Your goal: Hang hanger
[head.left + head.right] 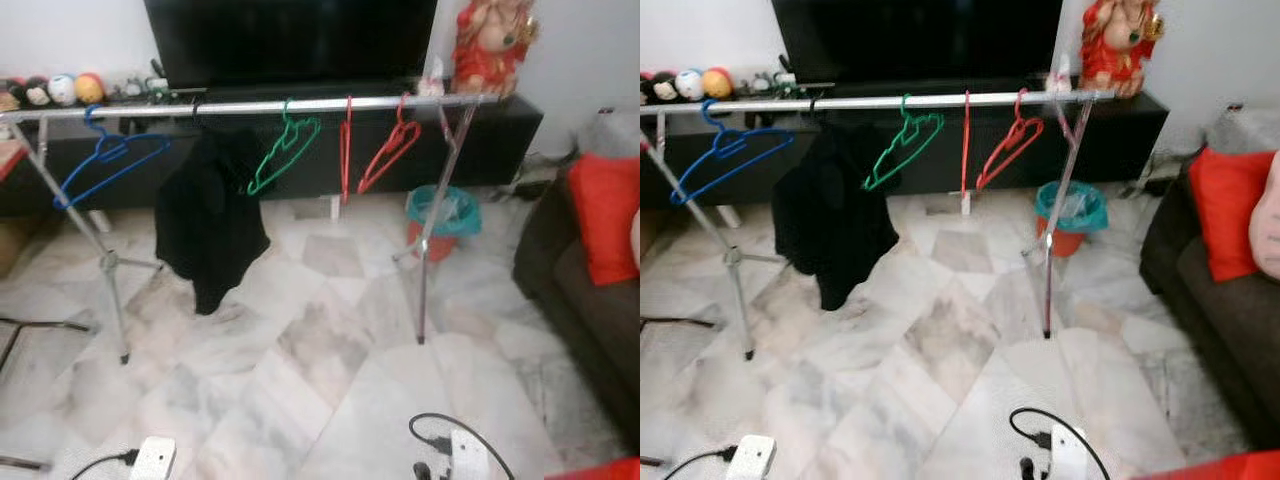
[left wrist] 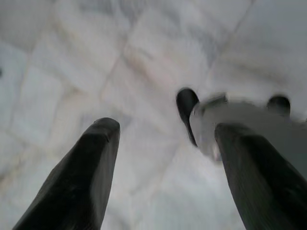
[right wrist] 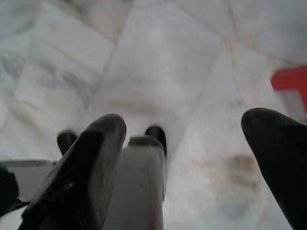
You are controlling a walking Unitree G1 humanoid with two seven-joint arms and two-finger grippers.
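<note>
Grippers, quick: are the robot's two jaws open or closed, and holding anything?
Left gripper: open, holding nothing, above the floor.
Right gripper: open, holding nothing.

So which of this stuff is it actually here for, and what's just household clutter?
For the job:
rail
blue hanger
green hanger
two red hangers
black garment

Just lying about:
television
red figurine
teal bin
sofa with red cushion

Silver rail (image 1: 250, 106). Hangers on it: blue (image 1: 108, 160), green (image 1: 284, 152), two red (image 1: 346, 148) (image 1: 388, 152). Black garment (image 1: 208, 220). Floor (image 1: 300, 350) white-grey marble, veined. Teal bin (image 1: 443, 214), red-orange base. Red cushion (image 1: 608, 212) on dark sofa (image 1: 590, 310). Black fingers (image 2: 76, 182).
</note>
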